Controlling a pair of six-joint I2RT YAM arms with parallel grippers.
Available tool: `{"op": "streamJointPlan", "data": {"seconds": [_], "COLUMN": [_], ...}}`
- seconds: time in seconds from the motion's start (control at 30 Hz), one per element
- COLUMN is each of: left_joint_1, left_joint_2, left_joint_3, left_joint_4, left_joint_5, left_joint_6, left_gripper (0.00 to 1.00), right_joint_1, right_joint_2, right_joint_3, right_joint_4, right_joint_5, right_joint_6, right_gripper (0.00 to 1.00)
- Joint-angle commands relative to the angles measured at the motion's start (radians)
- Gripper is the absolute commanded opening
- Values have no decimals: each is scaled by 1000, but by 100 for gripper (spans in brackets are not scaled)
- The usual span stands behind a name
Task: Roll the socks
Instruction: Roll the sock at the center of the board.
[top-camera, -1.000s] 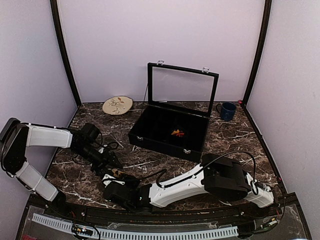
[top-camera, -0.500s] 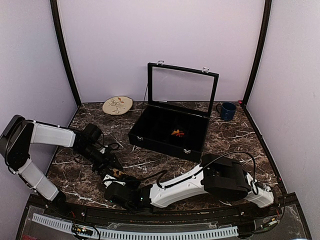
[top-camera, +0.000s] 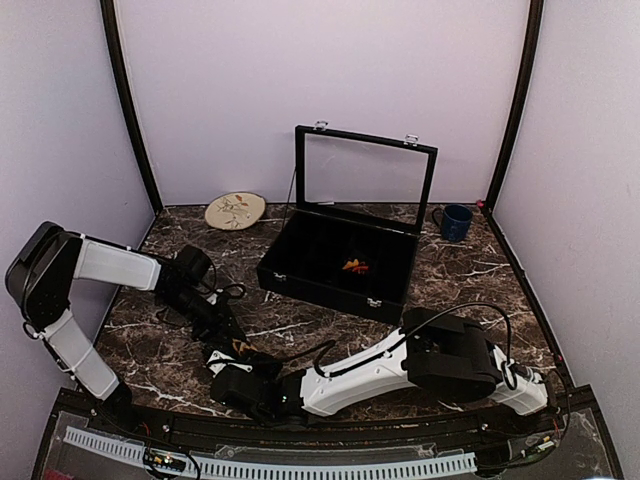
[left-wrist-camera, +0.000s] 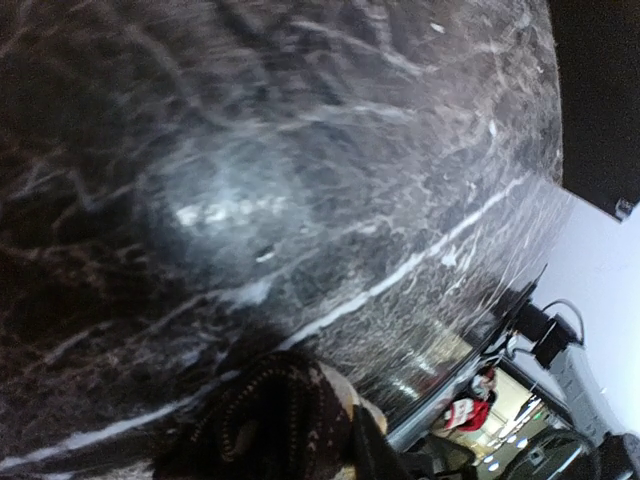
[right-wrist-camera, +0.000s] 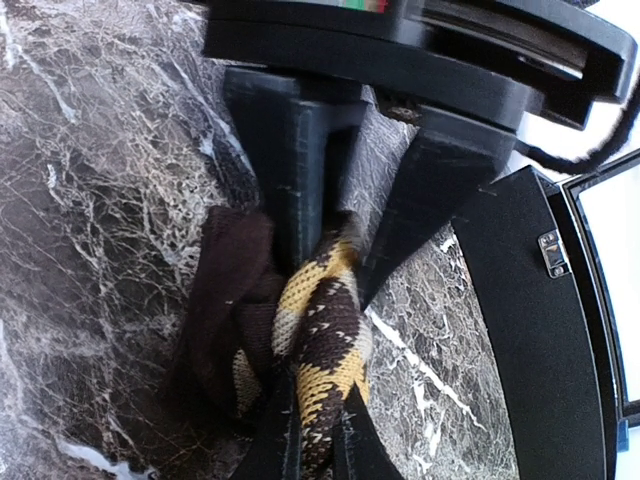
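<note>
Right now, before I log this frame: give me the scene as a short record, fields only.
held item: tan-brown sock, bunched on the marble table near its front edge
left gripper: jaws pinched on the sock from the far side
right gripper: jaws shut on the sock from the opposite side
container: black case, lid up, behind the sock and apart from it
inside container: small orange item, too small to identify
background: plate back left; blue mug back right
</note>
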Motion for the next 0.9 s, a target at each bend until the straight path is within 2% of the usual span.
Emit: {"op": "streamJointPlan", "data": {"seconds": [0.0,0.03,0.23,0.67,0.87], "left_joint_1": [-21,-22,-32,-46,-54], "left_joint_2": [20,25,40,45,53], "left_joint_3": [32,34,24,-48,-64], "left_joint_4": [33,36,53,129,158], "left_joint_5": [24,24,-7,-115,-144], "left_joint_6": [2,3,23,24,19], "left_gripper": [5,0,0,0,0], "right_joint_1": [7,7,4,-46,-56], "right_joint_2": [-41,-41,-44,-125,-164], "right_joint_3": [-15,-15,-11,-46,-80], "right_joint_4": [42,43,17,-141,-169], "right_joint_5": [-42,-45,-52,-151,-196], "right_joint_6": [-4,-6,6,264,334], "right_gripper": [0,0,0,30,38]}}
